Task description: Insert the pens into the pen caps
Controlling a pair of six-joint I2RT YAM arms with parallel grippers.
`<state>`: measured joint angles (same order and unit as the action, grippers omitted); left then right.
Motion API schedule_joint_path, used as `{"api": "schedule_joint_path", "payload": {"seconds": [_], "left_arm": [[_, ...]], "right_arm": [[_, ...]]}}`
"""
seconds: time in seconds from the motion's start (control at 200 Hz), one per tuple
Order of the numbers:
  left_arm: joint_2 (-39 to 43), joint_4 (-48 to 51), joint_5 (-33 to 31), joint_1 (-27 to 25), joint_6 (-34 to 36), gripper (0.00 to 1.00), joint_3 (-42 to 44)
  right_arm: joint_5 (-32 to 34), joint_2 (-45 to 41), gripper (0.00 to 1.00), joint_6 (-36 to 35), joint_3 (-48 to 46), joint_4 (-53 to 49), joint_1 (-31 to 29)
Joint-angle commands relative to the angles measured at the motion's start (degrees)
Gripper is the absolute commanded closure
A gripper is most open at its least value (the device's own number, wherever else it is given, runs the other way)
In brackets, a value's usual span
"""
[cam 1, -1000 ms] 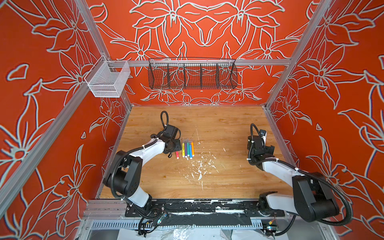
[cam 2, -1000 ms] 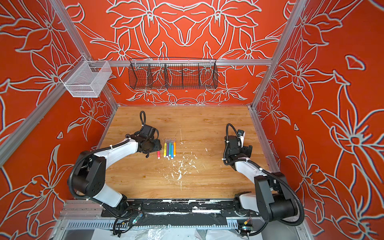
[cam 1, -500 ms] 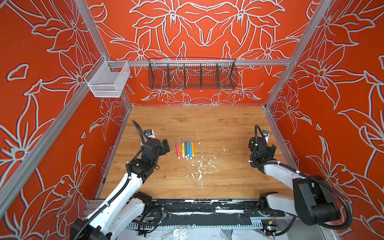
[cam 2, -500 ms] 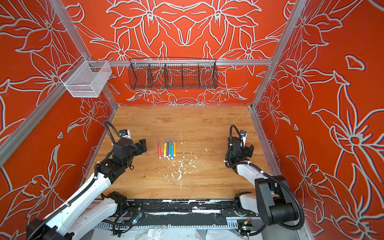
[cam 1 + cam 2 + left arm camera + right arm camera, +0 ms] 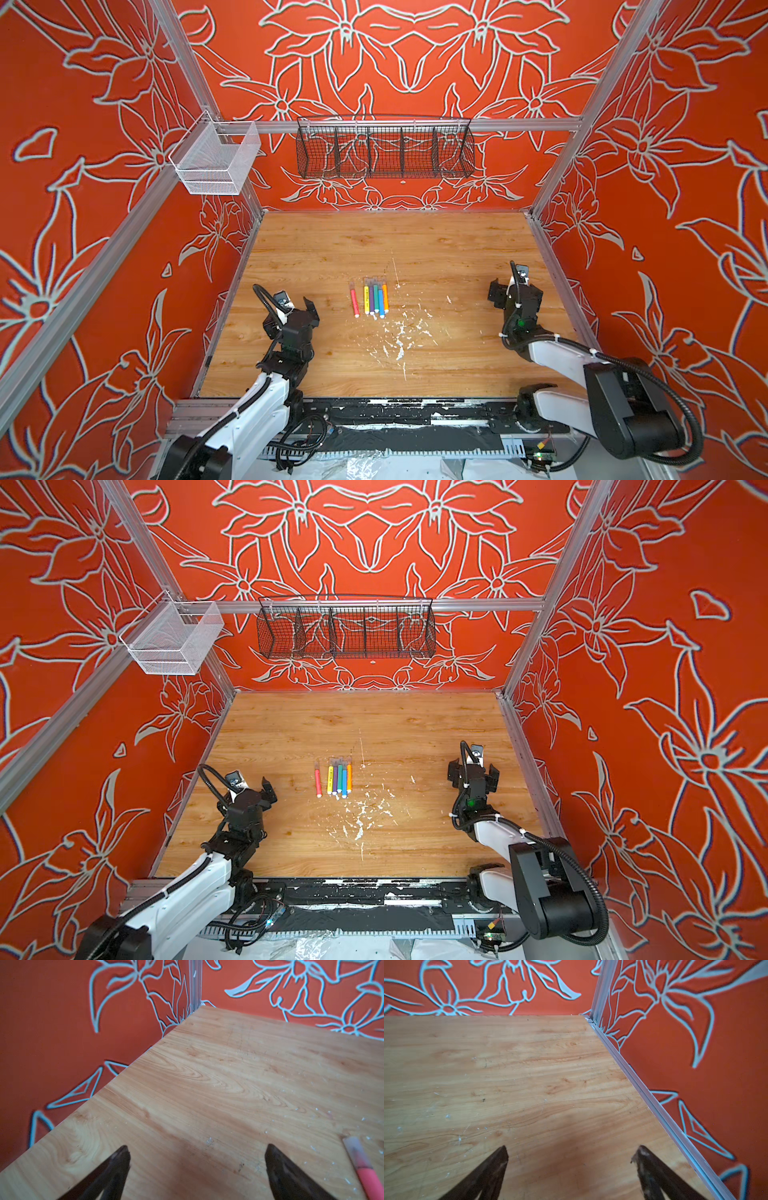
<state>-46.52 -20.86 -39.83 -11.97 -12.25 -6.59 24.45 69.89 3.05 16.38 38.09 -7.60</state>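
Several pens lie side by side mid-table in both top views. The pink-red pen (image 5: 354, 302) (image 5: 318, 782) lies slightly left of the yellow (image 5: 366, 300), green (image 5: 375, 296), blue (image 5: 380, 305) and orange (image 5: 385, 297) ones. Clear pen caps (image 5: 367, 282) (image 5: 332, 761) sit at their far ends. In the left wrist view the pink-red pen (image 5: 368, 1179) has its tip inside a clear cap (image 5: 353, 1147). My left gripper (image 5: 293, 308) (image 5: 250, 789) (image 5: 197, 1149) is open and empty, front-left of the pens. My right gripper (image 5: 515, 291) (image 5: 473, 773) (image 5: 572, 1149) is open and empty near the right wall.
White paint flecks (image 5: 399, 337) dot the wooden table (image 5: 436, 249) in front of the pens. A black wire basket (image 5: 384, 147) hangs on the back wall and a white mesh basket (image 5: 216, 160) on the left. An aluminium rail (image 5: 643, 1088) edges the table's right side.
My left gripper opened wider and drew back from the pink-red pen toward the front left. The pink-red pen still lies beside the row. My right arm shifted slightly.
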Motion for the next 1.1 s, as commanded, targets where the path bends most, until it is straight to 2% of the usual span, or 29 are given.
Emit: {"api": "schedule_joint_path", "payload": {"seconds": [0.0, 0.06, 0.17, 0.22, 0.31, 0.375, 0.46, 0.606, 0.676, 0.741, 0.826, 0.921, 1.091], "left_arm": [[-3.21, -10.23, 1.45, 0.45, 2.82, 0.02, -1.16], [-4.84, -11.78, 1.65, 0.90, 3.05, 0.02, -1.43], [-8.30, -17.70, 9.64, 3.08, 5.56, 0.02, -0.94], [-11.02, -18.12, 9.63, 3.35, 6.71, 0.02, -2.23], [-15.48, -21.52, 8.50, 3.48, 8.77, 0.02, -2.97], [-19.05, -26.56, 10.99, 4.58, 9.11, 0.02, -2.01], [-22.73, -31.40, 14.74, 4.85, 11.03, 0.02, -1.59], [-25.78, -24.57, 22.25, 7.17, 11.28, 0.02, -6.11], [-31.08, -25.70, 24.63, 8.73, 11.39, 0.03, -7.96], [-33.90, -28.93, 23.60, 9.21, 11.14, 0.03, -8.66], [-32.84, -21.68, 24.72, 10.53, 9.23, 0.03, -11.27], [-33.20, -23.33, 25.99, 11.79, 8.47, 0.03, -10.65], [-32.80, -23.39, 26.04, 11.79, 8.57, 0.03, -10.43]], "right_arm": [[-4.12, 2.65, 0.02, -3.24, -1.61, 7.75, 0.14], [-6.05, 5.51, 0.02, -4.30, -1.28, 9.74, 0.13], [-10.42, 8.94, 0.02, -5.91, -0.39, 11.58, 0.29], [-11.79, 8.59, 0.02, -5.58, -0.42, 10.44, 0.84], [-15.60, 12.68, 0.03, -5.77, -0.22, 14.66, 2.07], [-16.97, 10.91, 0.03, -5.13, 1.36, 8.59, 3.17], [-18.83, 12.15, 0.03, -4.43, 1.31, 10.91, 4.25], [-18.61, 11.72, 0.03, -4.35, 1.17, 10.49, 4.35], [-16.34, 10.52, 0.03, -3.28, -0.92, 12.93, 4.45], [-15.43, 9.53, 0.03, -2.39, -4.24, 17.68, 4.99], [-16.32, 9.45, 0.03, -2.94, -4.49, 18.00, 5.14], [-23.92, 11.69, 0.03, -6.18, 0.83, 11.15, 4.79], [-19.27, 11.96, 0.03, -3.93, 1.43, 10.38, 5.04]]}}
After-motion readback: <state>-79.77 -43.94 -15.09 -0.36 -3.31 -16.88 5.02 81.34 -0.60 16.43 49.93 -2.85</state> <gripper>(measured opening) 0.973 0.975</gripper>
